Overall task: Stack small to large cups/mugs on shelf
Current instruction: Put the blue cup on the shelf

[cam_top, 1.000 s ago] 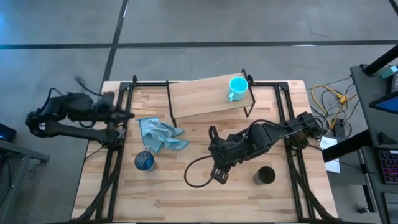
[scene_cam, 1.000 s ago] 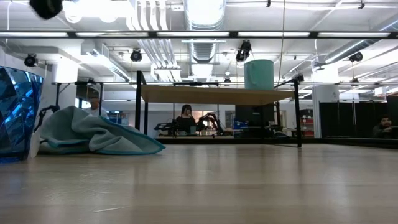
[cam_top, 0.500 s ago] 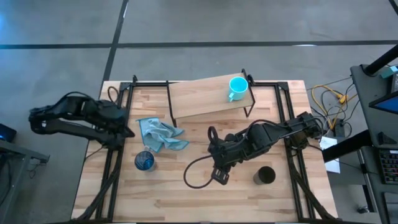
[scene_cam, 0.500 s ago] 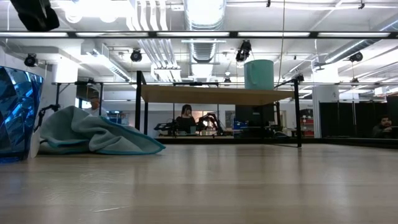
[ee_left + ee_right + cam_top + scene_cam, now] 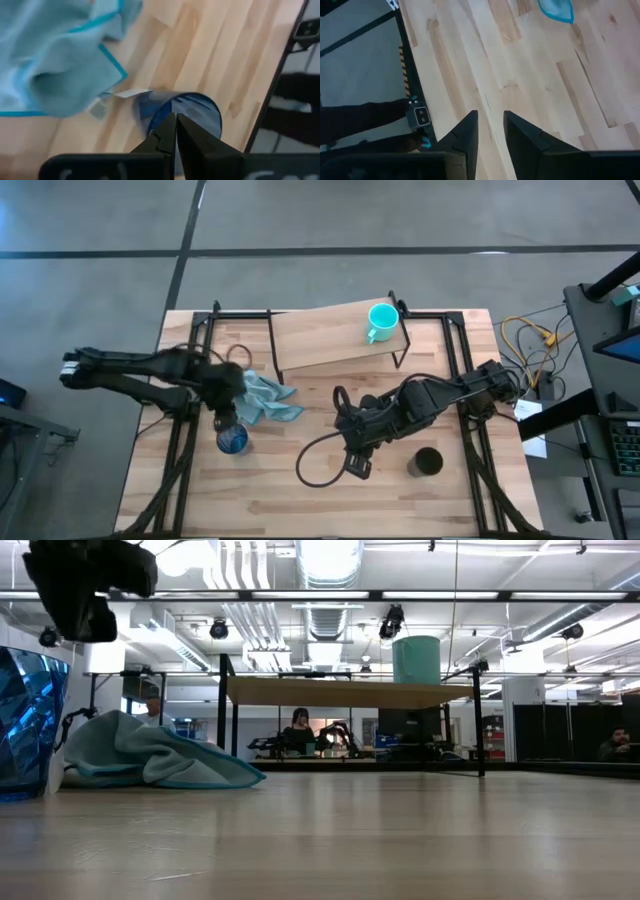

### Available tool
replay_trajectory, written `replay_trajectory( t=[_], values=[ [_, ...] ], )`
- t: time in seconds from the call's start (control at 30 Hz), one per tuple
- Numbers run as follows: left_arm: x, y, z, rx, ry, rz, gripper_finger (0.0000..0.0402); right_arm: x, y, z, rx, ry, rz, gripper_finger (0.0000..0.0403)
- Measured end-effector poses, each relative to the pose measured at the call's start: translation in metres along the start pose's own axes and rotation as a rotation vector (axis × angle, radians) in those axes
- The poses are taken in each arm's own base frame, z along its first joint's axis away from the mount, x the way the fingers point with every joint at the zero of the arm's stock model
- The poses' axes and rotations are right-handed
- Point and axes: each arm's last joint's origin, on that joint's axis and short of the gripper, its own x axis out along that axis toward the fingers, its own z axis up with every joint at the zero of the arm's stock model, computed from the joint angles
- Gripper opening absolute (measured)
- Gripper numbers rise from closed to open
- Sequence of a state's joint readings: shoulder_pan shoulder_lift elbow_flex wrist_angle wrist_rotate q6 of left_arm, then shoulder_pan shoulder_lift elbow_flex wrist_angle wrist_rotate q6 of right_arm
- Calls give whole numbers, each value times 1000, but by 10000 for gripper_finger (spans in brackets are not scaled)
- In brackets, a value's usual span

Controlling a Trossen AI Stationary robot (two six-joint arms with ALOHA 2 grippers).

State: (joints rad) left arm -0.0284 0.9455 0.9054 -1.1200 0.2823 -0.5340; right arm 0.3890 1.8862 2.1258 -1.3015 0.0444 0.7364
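Note:
The translucent blue glass cup [image 5: 232, 440] stands on the table at the left, next to a light blue cloth [image 5: 265, 398]. It also shows in the low view [image 5: 25, 720] and the left wrist view [image 5: 192, 111]. The teal mug [image 5: 380, 321] stands on the wooden shelf [image 5: 320, 340] at its right end. The black cup [image 5: 427, 462] stands on the table at the right. My left gripper [image 5: 175, 125] is shut and hangs above the blue cup's far side, clear of it [image 5: 85, 590]. My right gripper [image 5: 490, 125] is open and empty, high over the table's middle [image 5: 354, 464].
The cloth [image 5: 150, 752] lies bunched between the blue cup and the shelf. A black cable [image 5: 315, 465] loops in the air by my right gripper. Black frame rails [image 5: 180, 450] run along the table's left and right sides. People sit in the room beyond the table.
My left arm has swung from beyond the table's left edge toward the right. It now reaches over the cloth and the blue cup, and has come lower. My right arm and the cups have kept still.

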Motion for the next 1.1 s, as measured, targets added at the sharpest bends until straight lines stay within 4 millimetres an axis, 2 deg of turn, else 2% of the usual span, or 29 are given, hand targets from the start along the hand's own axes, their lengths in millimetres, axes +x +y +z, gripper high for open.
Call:
replay_trajectory(
  t=[0.23,0.43,0.53,0.73,0.83,0.97,1.1],
  values=[
    [35,-1,11,-77,245,-71,0,0,4,-4,-29,7,4,83],
    [47,-5,13,-162,459,-203,0,-1,12,-12,-80,20,16,82],
    [44,-10,19,-147,445,-220,0,-1,16,-16,-95,24,22,84],
    [18,-16,28,-32,210,-26,0,1,22,-24,-119,40,23,83],
    [3,-16,26,-11,104,45,0,3,24,-27,-127,47,22,82],
    [-11,-16,20,7,39,32,0,3,26,-29,-117,50,23,82],
    [-14,-11,9,-10,89,47,0,3,25,-29,-77,44,16,80]
  ],
)
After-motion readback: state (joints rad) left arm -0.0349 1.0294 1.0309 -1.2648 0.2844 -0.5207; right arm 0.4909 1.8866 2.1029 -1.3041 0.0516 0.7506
